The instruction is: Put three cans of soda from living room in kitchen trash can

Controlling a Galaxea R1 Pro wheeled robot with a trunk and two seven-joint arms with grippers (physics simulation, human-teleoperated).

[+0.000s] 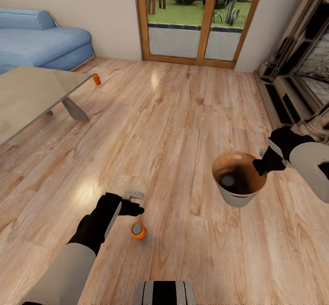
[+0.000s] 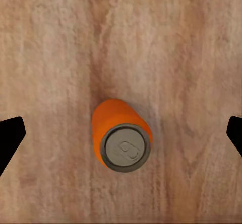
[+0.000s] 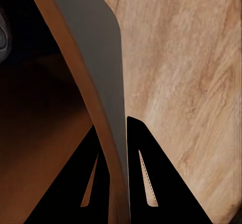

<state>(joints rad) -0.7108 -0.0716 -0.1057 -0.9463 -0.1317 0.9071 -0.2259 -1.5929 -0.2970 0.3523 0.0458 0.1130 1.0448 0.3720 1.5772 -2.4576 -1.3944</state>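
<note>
An orange can of soda (image 1: 138, 230) stands upright on the wood floor, grey top up. My left gripper (image 1: 135, 202) hovers just above and beside it, open. In the left wrist view the can (image 2: 121, 136) sits midway between the spread fingertips (image 2: 10, 138), untouched. My right gripper (image 1: 263, 164) is shut on the rim of the tash can (image 1: 237, 200); its fingers (image 3: 143, 173) pinch the wall (image 3: 96, 58), one inside and one outside. A dark can with a grey top (image 1: 227, 180) lies inside the bucket. A second orange can (image 1: 96, 79) stands far off by the table.
The low grey table (image 1: 32, 92) fills the left, with the blue sofa (image 1: 41, 40) behind it. Wood-framed glass doors (image 1: 198, 19) stand at the back and the fireplace (image 1: 301, 81) lines the right wall. Open floor lies between the two orange cans.
</note>
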